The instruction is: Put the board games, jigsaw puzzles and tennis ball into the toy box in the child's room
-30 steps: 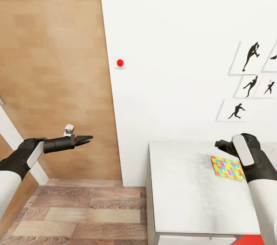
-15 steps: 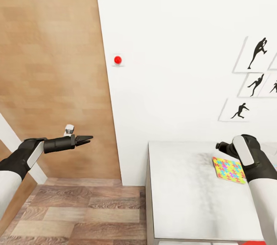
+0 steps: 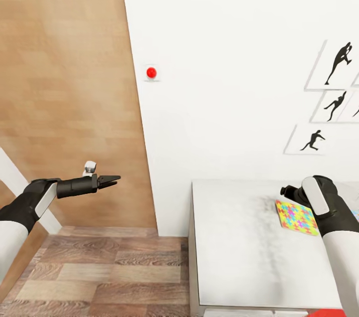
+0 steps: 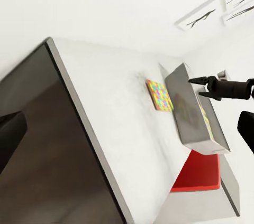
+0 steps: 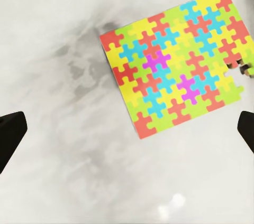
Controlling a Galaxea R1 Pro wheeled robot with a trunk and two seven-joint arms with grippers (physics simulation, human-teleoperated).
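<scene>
Head view: a plain white wall (image 3: 224,58) with a small red button (image 3: 151,73) and black-silhouette athlete pictures (image 3: 319,112) meets a brown wood-panelled surface (image 3: 65,82), above a wood-plank floor (image 3: 99,277). The long pale grey-white table (image 3: 239,252) stands against the wall, its far end cut off by the frame edge. On it lies a flat, multicoloured jigsaw puzzle (image 3: 296,217), one corner hidden behind the right arm. The right gripper (image 3: 286,190) hangs over the table just beside the puzzle; its opening cannot be told here. The left gripper (image 3: 112,178) hovers off the table over the floor, fingers wide apart, holding nothing.

Left wrist view: the table (image 4: 116,129) shows its dark side panel; the puzzle (image 4: 159,95) lies beside a grey open box (image 4: 193,113), with a red object (image 4: 198,174) partly hidden below. The right gripper (image 4: 198,87) reaches above the box, fingers spread.

Right wrist view: the puzzle (image 5: 177,63) lies flat on the tabletop (image 5: 63,76), its far corner missing a piece. The dark fingertips (image 5: 10,131) stand wide apart, empty, clear of the puzzle.
</scene>
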